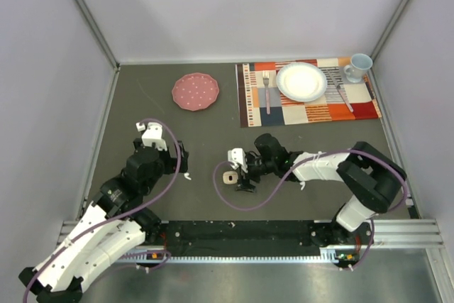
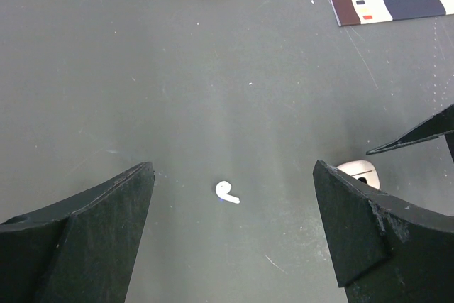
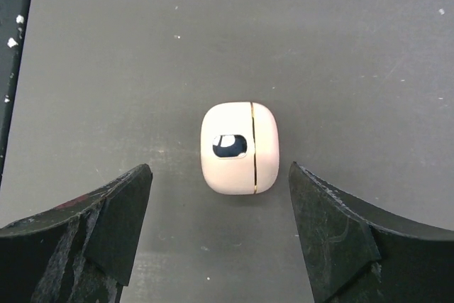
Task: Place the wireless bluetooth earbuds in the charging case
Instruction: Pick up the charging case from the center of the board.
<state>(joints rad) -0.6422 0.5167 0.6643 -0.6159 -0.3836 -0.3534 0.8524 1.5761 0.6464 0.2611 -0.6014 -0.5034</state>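
One tiny white earbud (image 2: 226,191) lies on the dark table between my left gripper's (image 2: 233,168) open fingers, untouched; in the top view it is a white speck (image 1: 187,175) by that gripper (image 1: 182,164). Another earbud shows in the top view, just below my right arm. A pale pinkish-white charging case (image 3: 240,148), shut, with a dark oval window, lies flat between and just ahead of my right gripper's (image 3: 219,175) open fingers, untouched. The top view shows the case (image 1: 228,177) just left of the right gripper (image 1: 243,175). The left wrist view shows its edge (image 2: 358,172) behind the right finger.
A pink plate (image 1: 195,92) lies at the back centre-left. A patterned placemat (image 1: 252,101) at the back right carries a white plate (image 1: 301,81), a fork, a knife and a pale blue cup (image 1: 358,67). Purple cables loop around both arms.
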